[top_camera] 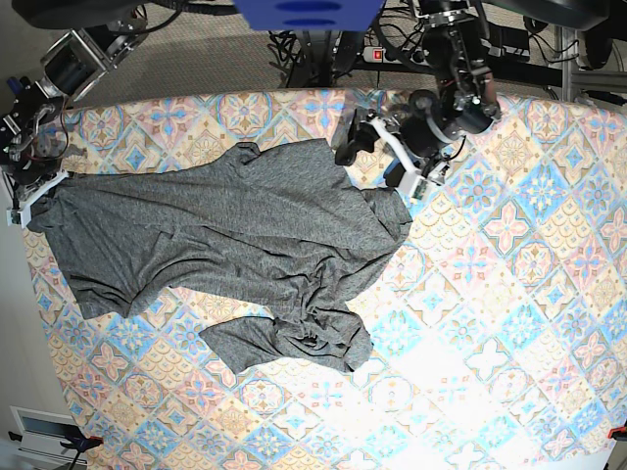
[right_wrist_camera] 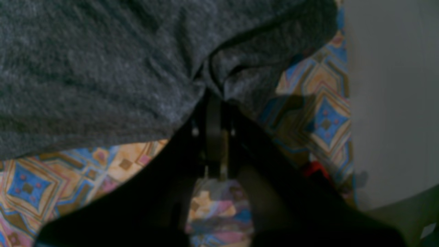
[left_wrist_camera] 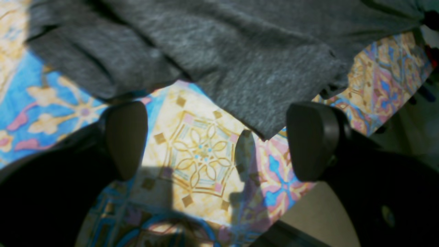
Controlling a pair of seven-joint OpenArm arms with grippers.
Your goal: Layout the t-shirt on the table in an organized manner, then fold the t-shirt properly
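T-shirt (top_camera: 225, 235) on table (top_camera: 509, 323), base view's left half.

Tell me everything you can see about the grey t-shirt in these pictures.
The t-shirt is heathered dark grey, plain, of thin soft jersey. It lies spread but wrinkled on the table, with a bunched, twisted fold at its lower part. The right gripper, at the table's edge, is shut on a pinch of its cloth. The left gripper hangs open just beside another edge, not touching it.
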